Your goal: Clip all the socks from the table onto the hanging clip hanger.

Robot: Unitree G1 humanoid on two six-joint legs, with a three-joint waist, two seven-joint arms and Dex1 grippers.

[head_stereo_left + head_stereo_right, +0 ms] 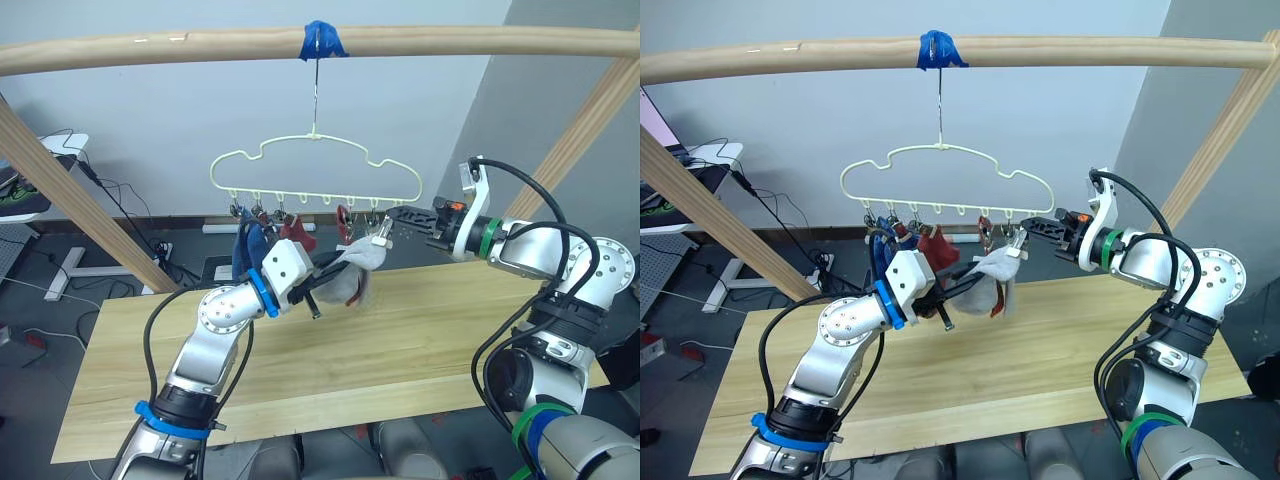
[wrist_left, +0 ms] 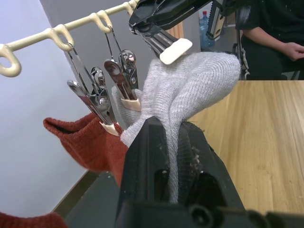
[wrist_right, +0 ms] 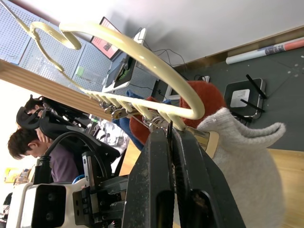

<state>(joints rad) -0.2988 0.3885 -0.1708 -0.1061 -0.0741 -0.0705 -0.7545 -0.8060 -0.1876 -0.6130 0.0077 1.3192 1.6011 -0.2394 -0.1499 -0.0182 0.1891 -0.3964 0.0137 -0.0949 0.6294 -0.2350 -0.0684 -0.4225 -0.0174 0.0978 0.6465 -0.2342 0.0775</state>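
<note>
The cream-yellow clip hanger [image 1: 315, 163] hangs by its hook from the taped pole. A blue sock [image 1: 248, 250] and a rust red sock [image 1: 298, 234] hang from clips on its left half. My left gripper [image 1: 335, 272] is shut on a light grey sock [image 1: 362, 262] and holds it up under the right-hand clips, above the table [image 1: 420, 340]. More rust red knit shows just behind the grey sock [image 2: 190, 85]. My right gripper [image 1: 392, 216] reaches in from the right and is shut on a metal clip [image 3: 169, 127] directly above the grey sock's upper edge.
A round wooden pole [image 1: 450, 40] with blue tape spans the top, and slanted poles stand at both sides. Cables and a desk leg lie on the floor beyond the table. A seated person [image 2: 275, 38] is past the table's right end.
</note>
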